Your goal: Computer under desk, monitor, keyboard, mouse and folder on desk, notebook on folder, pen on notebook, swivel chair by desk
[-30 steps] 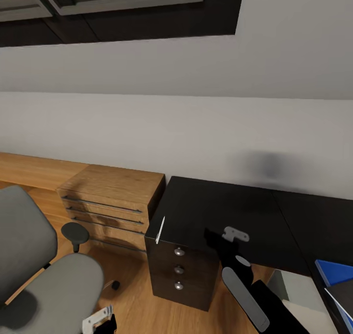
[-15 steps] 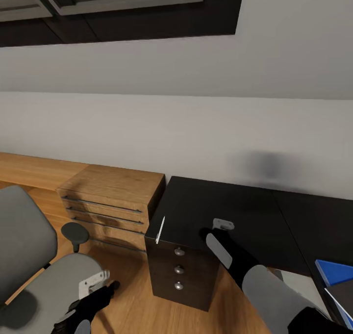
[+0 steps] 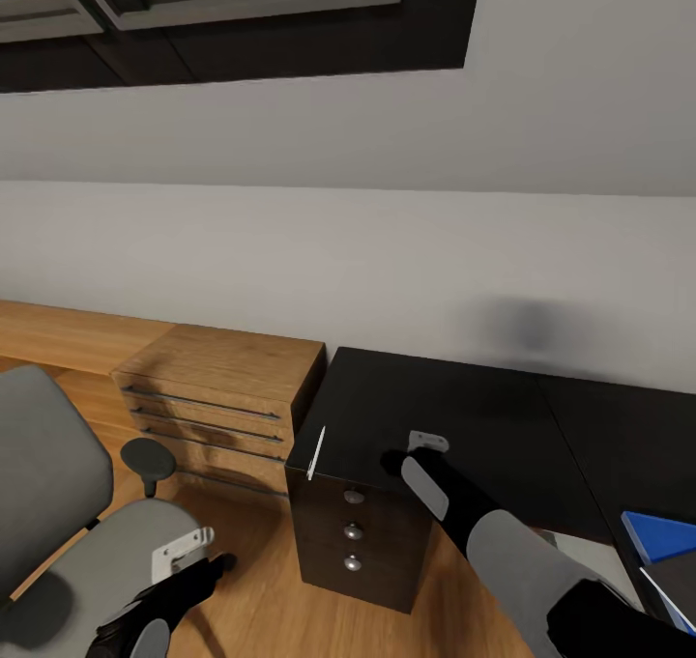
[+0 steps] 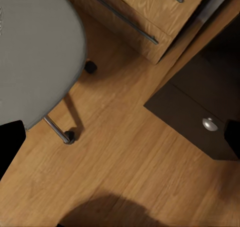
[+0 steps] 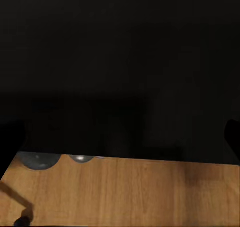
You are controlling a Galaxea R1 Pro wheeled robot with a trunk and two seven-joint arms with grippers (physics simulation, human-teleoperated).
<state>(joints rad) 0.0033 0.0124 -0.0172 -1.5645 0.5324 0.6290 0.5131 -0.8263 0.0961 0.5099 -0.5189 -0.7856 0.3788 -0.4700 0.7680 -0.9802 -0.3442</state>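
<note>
The white pen [image 3: 316, 453] lies at the left front corner of the black desk [image 3: 454, 407]. My right gripper [image 3: 392, 461] hovers open over the desk's front edge, a short way right of the pen; the right wrist view looks down on the dark desk top [image 5: 120, 62]. My left gripper [image 3: 221, 562] is open and empty, low beside the seat of the grey swivel chair [image 3: 68, 532]; that seat [image 4: 35, 47] also shows in the left wrist view. At the lower right, the blue folder [image 3: 660, 534] lies on the desk with the dark grey notebook [image 3: 674, 577] on it.
A light-wood chest of drawers [image 3: 217, 387] stands against the desk's left side. The dark drawer unit [image 3: 353, 532] with round silver knobs [image 4: 210, 123] sits under the desk corner. Wood floor [image 4: 130, 172] runs between chair and desk. The chair's metal leg [image 4: 56, 130] and caster [image 4: 90, 66] are close by.
My right arm has swung left along the desk's front edge, closer to the pen. My left arm has risen from the lower edge to beside the chair seat.
</note>
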